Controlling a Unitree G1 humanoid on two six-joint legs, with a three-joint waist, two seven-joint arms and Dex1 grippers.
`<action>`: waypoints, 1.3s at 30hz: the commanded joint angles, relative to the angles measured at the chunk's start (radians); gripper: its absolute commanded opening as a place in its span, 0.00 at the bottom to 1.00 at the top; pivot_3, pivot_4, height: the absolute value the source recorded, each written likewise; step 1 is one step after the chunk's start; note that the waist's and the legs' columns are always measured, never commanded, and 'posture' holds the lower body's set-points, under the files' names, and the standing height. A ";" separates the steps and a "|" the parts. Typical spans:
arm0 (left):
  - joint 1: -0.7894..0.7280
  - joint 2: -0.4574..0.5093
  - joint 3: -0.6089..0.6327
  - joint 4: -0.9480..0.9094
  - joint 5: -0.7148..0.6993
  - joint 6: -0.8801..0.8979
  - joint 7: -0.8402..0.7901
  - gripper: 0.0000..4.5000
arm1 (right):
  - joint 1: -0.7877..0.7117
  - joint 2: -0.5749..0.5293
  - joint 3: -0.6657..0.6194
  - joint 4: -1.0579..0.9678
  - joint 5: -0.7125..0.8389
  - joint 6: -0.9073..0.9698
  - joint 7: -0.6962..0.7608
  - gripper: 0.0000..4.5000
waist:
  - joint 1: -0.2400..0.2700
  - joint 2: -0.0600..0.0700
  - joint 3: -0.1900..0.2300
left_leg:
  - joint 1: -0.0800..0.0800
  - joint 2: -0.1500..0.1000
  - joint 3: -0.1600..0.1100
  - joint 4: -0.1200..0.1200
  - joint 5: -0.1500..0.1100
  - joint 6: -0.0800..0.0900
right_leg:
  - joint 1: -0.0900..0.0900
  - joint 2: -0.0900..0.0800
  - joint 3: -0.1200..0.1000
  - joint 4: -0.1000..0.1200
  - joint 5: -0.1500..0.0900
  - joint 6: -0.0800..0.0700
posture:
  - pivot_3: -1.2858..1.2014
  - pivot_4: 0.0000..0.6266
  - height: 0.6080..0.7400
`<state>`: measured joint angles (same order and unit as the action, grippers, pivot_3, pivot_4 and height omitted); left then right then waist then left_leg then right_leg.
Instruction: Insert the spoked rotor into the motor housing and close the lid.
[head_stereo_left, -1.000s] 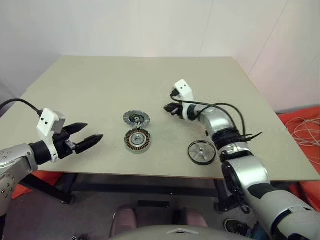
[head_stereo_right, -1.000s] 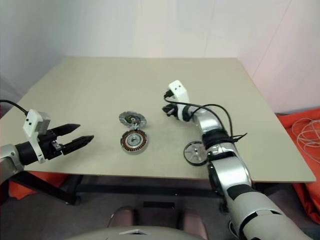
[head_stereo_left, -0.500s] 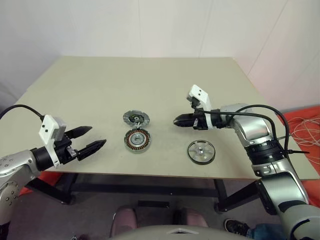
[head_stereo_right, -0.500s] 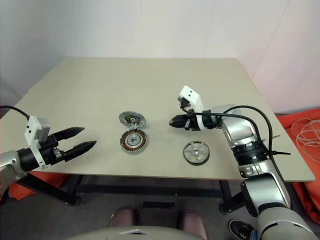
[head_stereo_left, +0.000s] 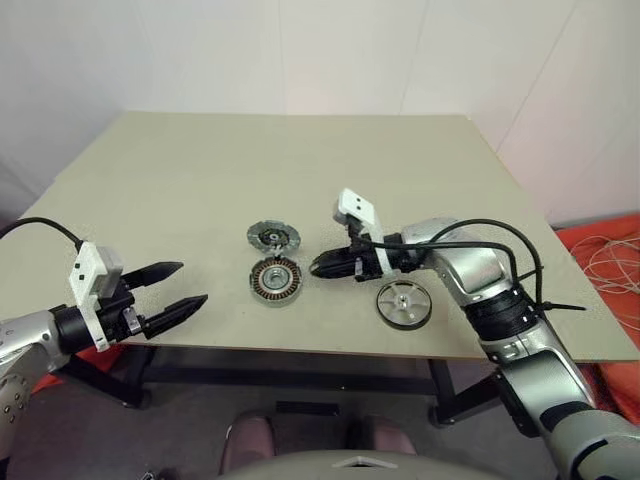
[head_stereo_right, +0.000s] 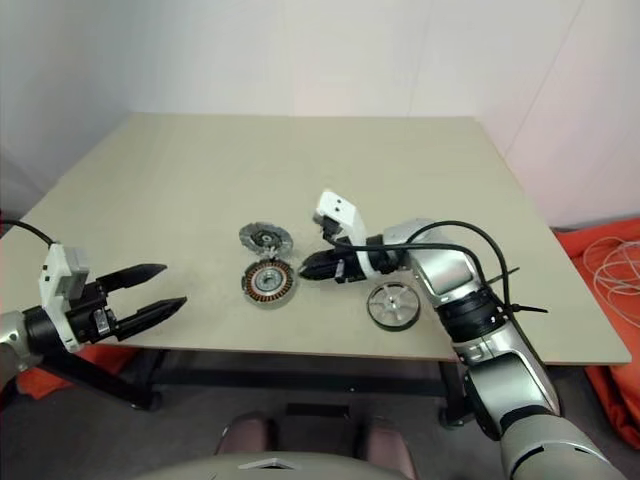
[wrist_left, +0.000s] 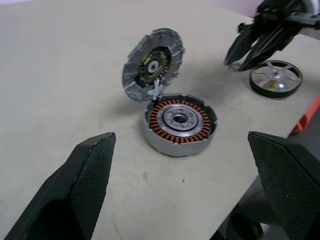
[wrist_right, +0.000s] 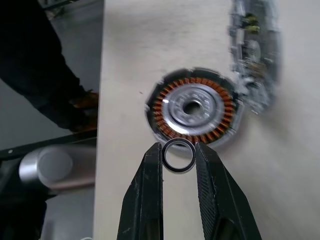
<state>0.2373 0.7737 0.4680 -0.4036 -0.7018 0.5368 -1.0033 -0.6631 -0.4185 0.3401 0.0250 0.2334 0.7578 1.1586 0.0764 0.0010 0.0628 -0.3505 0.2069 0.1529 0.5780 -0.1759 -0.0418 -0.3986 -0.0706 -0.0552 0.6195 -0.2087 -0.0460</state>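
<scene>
The right gripper (wrist_right: 179, 150) pinches a small thin ring (wrist_right: 178, 156) just beside the motor housing (head_stereo_left: 275, 279). The left gripper (head_stereo_left: 172, 291) is spread, empty. The spoked rotor (head_stereo_left: 404, 303) lies on the table (head_stereo_left: 200, 170), the lid (head_stereo_left: 273, 237) touching the housing.

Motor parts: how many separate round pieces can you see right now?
4: motor housing near the table's front, lid behind it, spoked rotor to the right, small ring in the right end effector.

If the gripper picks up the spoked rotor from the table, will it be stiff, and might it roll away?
The spoked rotor looks like metal with a thick dark rim, so it is probably stiff and rather heavy for its size. It lies flat on the table, so a push would likely slide it. Set on edge, it could roll.
</scene>
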 joint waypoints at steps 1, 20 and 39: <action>-0.006 0.012 0.031 -0.009 -0.032 -0.026 -0.036 1.00 | -0.034 0.019 0.006 0.005 0.000 -0.026 -0.026 0.14 | 0.000 0.000 0.000 | 0.000 0.000 0.000 0.000 0.000 0.000 | 0.000 0.000 0.000 0.000 0.000 0.000 | 0.52 0.00 1.00; 0.061 0.029 0.017 -0.008 0.012 -0.055 -0.082 1.00 | -0.095 0.225 0.055 0.208 -0.075 -0.065 -0.186 0.14 | -0.005 0.000 0.000 | 0.000 0.000 -0.001 0.000 0.000 0.000 | 0.000 0.000 0.001 0.000 0.000 0.000 | 0.52 0.00 1.00; 0.041 0.021 -0.006 0.002 0.020 -0.050 -0.057 1.00 | -0.095 0.288 0.064 0.310 -0.116 -0.105 -0.244 0.14 | -0.006 -0.001 0.000 | 0.001 0.000 -0.001 0.000 0.000 0.000 | 0.000 0.000 0.001 0.001 0.000 0.000 | 0.52 0.00 1.00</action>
<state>0.2908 0.7905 0.4583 -0.3989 -0.6817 0.5002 -1.0636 -0.7326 -0.1386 0.4087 0.3450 0.1167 0.6629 0.9148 0.0702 0.0004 0.0627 -0.3499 0.2070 0.1523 0.5777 -0.1759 -0.0421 -0.3985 -0.0706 -0.0541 0.6203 -0.2086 -0.0462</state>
